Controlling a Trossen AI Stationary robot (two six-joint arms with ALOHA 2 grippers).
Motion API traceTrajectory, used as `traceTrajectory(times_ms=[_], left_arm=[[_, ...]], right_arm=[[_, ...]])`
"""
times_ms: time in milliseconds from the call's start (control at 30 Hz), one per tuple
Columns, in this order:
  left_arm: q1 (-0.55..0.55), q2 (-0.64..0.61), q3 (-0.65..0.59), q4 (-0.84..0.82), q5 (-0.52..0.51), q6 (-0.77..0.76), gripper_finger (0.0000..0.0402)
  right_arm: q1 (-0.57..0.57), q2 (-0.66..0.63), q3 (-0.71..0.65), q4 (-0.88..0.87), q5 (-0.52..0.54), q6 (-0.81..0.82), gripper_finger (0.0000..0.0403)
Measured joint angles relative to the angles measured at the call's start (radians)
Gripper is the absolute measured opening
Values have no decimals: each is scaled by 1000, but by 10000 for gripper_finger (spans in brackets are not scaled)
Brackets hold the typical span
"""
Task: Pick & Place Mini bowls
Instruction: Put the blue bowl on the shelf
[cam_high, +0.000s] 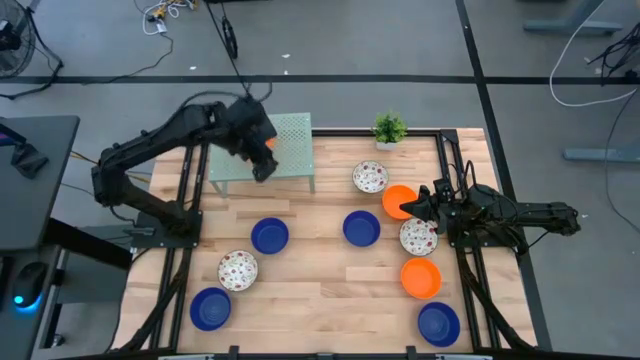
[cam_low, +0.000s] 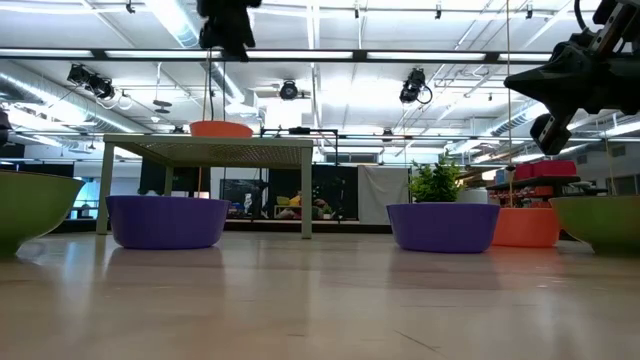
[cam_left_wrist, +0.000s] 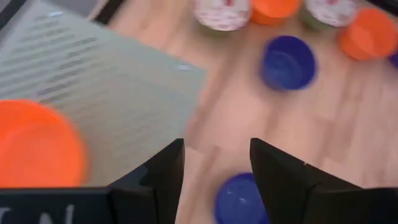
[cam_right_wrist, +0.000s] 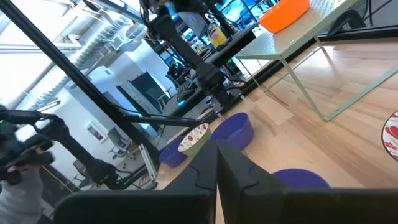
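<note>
The work surface is a light wooden bench (cam_high: 330, 290) of butcher-block planks, bordered by black frame rails (cam_high: 470, 300). It stands on a grey floor (cam_high: 400, 60) crossed by dark seam lines. Loose cables (cam_high: 165, 12) lie on the floor beyond the bench's far edge. A dark desk (cam_high: 35, 180) stands off the bench's left edge. In the low view, the room behind is a large open hall with a white ceiling, exposed beams and long strip lights (cam_low: 180, 20).
</note>
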Motion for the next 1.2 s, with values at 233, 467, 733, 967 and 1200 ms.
traceTrajectory(times_ms=[233,467,733,967,1200], left_arm=[[-368,-3,-3,-23,-221,-100,171],[-734,-4,-69,16,-579,-263,159],[-928,-1,-393,237,-732,-495,154],[-915,-1,-676,659,-705,-490,154],[-844,-1,-798,719,-658,-591,160]], right_arm=[[0,0,0,0,0,0,7],[0,0,0,0,0,0,7],[0,0,0,0,0,0,7],[0,0,0,0,0,0,7],[0,0,0,0,0,0,7]])
